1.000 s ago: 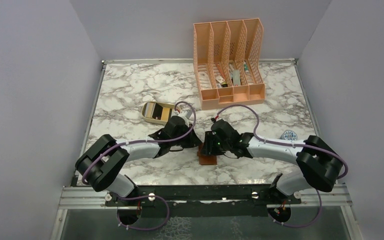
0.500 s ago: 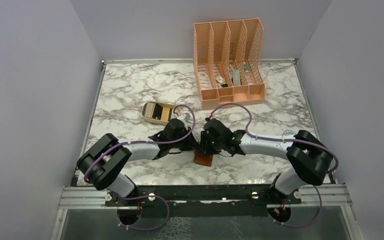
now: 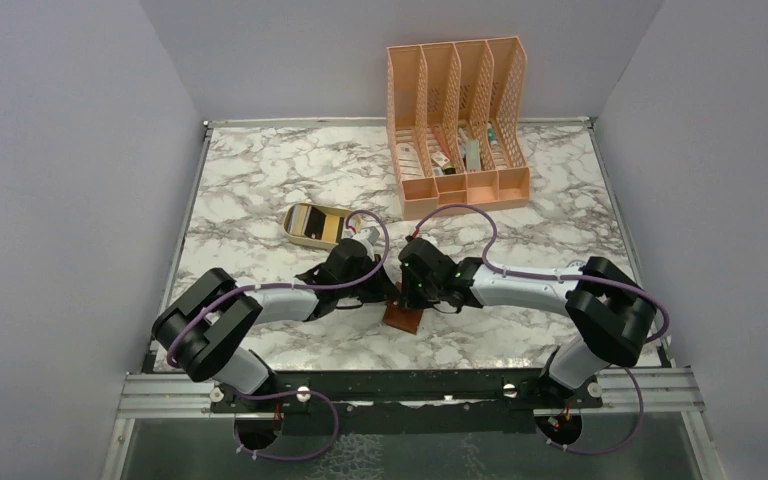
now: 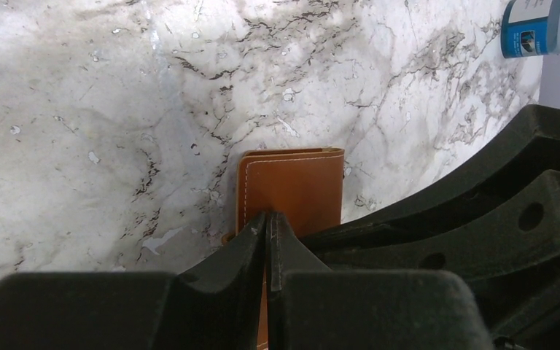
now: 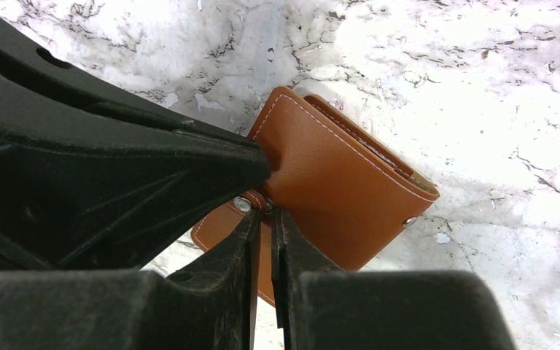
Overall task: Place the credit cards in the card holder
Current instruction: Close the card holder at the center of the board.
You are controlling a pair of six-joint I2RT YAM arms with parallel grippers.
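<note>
Since a second ago my right arm [image 3: 530, 290] has swung toward the left of the top view, the card holder [image 3: 402, 318] now sits slightly further left with it, and that arm's jaws have drawn in.

Across the marbled desk [image 3: 260, 180], the peach file organiser [image 3: 460, 120] stands at upper centre-right, well apart from the work. My left arm [image 3: 280, 298] and the right one meet low in the middle of the frame. Just up and left of them lies the beige tray [image 3: 310, 243], with the credit cards [image 3: 312, 220] lying in it.

Folded, the brown leather card holder lies on the desk between both wrists. My left gripper [image 4: 266, 222] is pressed nearly together, its tips resting on the holder's upper face. My right gripper [image 5: 265, 219] is down to a narrow slit, nipping the flap beside the snap stud [image 5: 242, 205].
</note>
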